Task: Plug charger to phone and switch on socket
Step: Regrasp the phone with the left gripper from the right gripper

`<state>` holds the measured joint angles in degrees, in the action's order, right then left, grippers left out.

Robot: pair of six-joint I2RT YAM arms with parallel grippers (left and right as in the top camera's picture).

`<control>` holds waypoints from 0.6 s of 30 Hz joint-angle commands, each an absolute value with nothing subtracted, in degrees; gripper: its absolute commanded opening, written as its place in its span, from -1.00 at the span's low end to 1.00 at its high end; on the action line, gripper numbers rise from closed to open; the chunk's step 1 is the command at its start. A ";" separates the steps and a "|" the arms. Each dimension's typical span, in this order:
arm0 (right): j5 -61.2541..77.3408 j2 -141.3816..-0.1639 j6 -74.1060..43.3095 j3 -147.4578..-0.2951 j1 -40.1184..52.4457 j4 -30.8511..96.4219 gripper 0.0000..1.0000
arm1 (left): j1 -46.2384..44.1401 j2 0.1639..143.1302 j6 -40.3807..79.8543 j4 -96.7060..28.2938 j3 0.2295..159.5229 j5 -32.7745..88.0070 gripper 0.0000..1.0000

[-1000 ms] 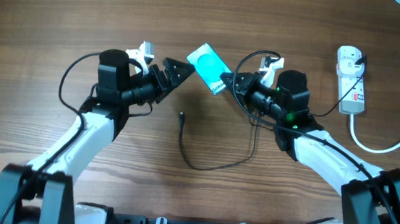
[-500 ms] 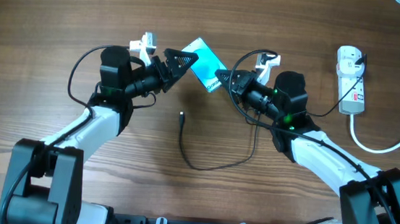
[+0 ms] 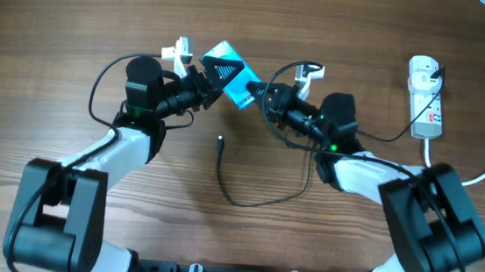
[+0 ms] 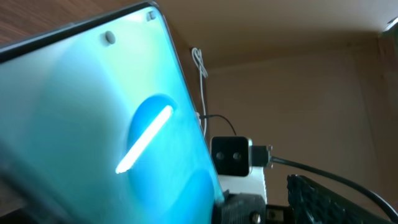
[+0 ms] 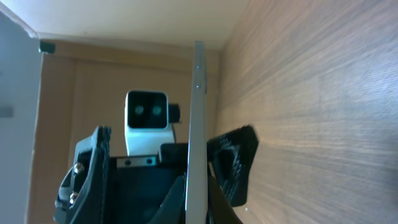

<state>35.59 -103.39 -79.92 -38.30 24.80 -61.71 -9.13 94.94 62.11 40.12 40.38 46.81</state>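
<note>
Nearest the robot base, the charger [image 3: 238,203] lies slack on the table [image 3: 59,14] in an open loop. Its plug tip [image 3: 221,140] rests free in the middle and touches neither claw nor handset. Beyond it, the phone [image 3: 227,66] is raised off the wood between the two arms, turquoise face up and tilted. The right gripper [image 3: 259,91] is clenched on the white-band end; its wrist view shows the handset edge-on, running down between its own fingers. The left gripper [image 3: 209,74] straddles the opposite end. In the right wrist view one of its fingers [image 5: 231,163] sits just beside the thin edge and the other stands off, so this claw is open. Farthest out, at the right, the socket [image 3: 425,99] lies flat with a black plug inserted and its white lead [image 3: 459,180] curving toward the table edge; the switch position is too small to read. Judged status: only the phone's pick-up is complete, since the connector is unmated and nothing is near the strip. Bare wood surrounds the plug tip, giving free approach from all sides. The right arm's route outward to the socket is open apart from the lead.
</note>
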 commanded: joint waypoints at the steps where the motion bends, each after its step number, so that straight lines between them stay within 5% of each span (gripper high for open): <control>1: 37.28 -106.89 -83.22 -39.09 25.85 -65.56 -0.91 | -9.28 97.34 63.53 43.29 40.05 47.99 1.00; 18: 34.74 -109.19 -83.96 -39.09 27.92 -68.60 -0.91 | -10.41 97.73 68.71 55.75 40.05 48.21 1.00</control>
<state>35.33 -108.07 -83.77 -38.33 26.94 -68.73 -9.17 97.67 66.46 53.17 40.12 46.96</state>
